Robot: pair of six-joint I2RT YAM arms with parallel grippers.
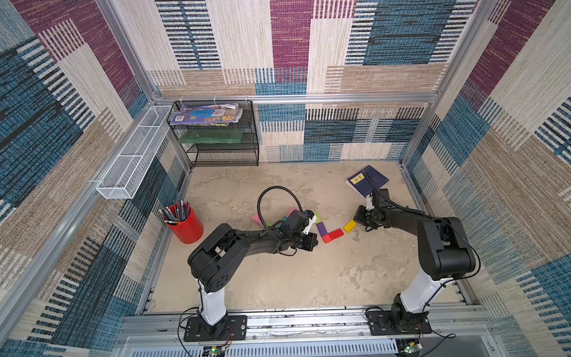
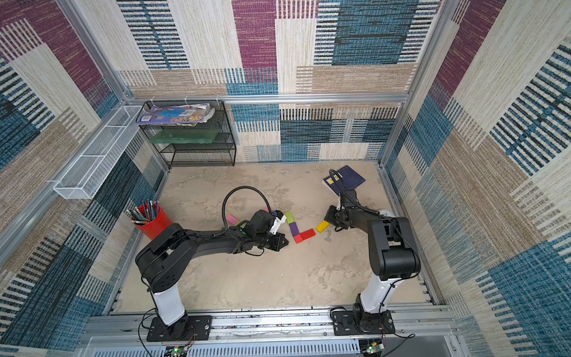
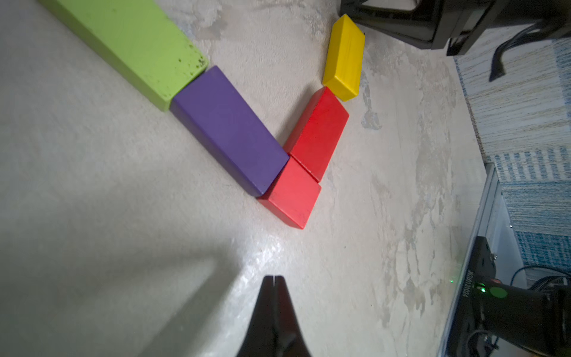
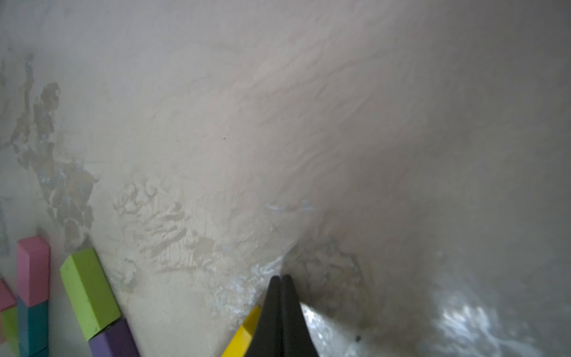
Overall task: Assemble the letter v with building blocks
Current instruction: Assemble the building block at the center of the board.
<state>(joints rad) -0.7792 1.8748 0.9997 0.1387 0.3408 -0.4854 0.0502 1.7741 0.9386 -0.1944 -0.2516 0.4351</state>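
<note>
Five building blocks lie in a V on the tabletop. A lime green block [image 3: 129,46] and a purple block [image 3: 228,129] form one arm. A light red square block [image 3: 293,194] sits at the point. A red block [image 3: 318,133] and a yellow block [image 3: 344,58] form the other arm, the yellow one slightly skewed. Both top views show this row, purple [image 1: 322,228] [image 2: 294,228] to yellow [image 1: 350,226] [image 2: 322,226]. My left gripper [image 3: 273,278] [image 1: 312,243] is shut and empty, just short of the point. My right gripper [image 4: 281,276] [image 1: 357,218] is shut and empty beside the yellow block [image 4: 244,333].
Spare blocks lie behind my left wrist: pink [image 1: 257,218] [image 4: 32,269], teal [image 4: 32,321] and green ones. A dark blue book [image 1: 367,180] lies at the back right. A red cup of pencils [image 1: 185,224] stands at the left, a black wire shelf [image 1: 219,136] at the back.
</note>
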